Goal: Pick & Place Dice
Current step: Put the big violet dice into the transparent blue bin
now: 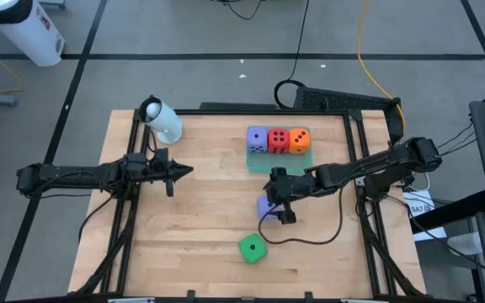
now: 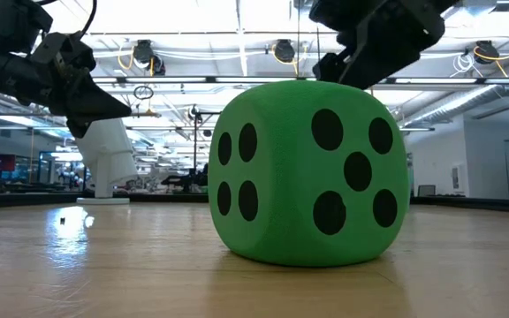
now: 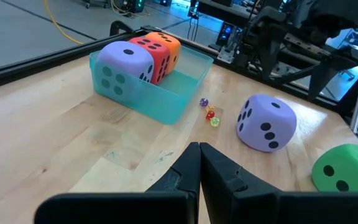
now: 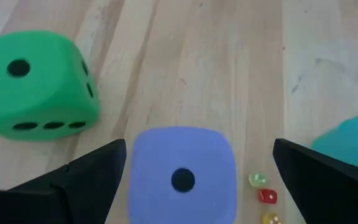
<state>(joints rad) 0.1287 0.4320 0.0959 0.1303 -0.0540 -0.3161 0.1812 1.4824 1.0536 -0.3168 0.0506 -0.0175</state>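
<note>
The green die [image 1: 253, 248] is sitting nearest the front edge of the counter [image 1: 192, 227], alone and untouched. Just beyond it, the right hand [image 4: 194, 168] is hanging over the loose purple die [image 4: 182, 174] with its fingers spread wide, one on either side and neither touching yet. The die is lying between them with a single pip facing up (four tiny beads [image 4: 265, 196] are lying right beside it, toward the tray).

To do this grasp well, I judge the hand should be coming straight down with the die centred between the fingers, so both pads are meeting opposite flat faces together; the cube looks soft, so a gentle squeeze should do. Keeping clear of the beads matters too.

Farther back, the translucent tray [image 3: 166, 102] is holding another purple die [image 1: 258, 139], a red die [image 1: 278, 140] and an orange die [image 1: 299, 140] in a row. Off to the left, the left hand [image 1: 182, 171] is waiting above the counter with its fingers pressed together, holding nothing.
</note>
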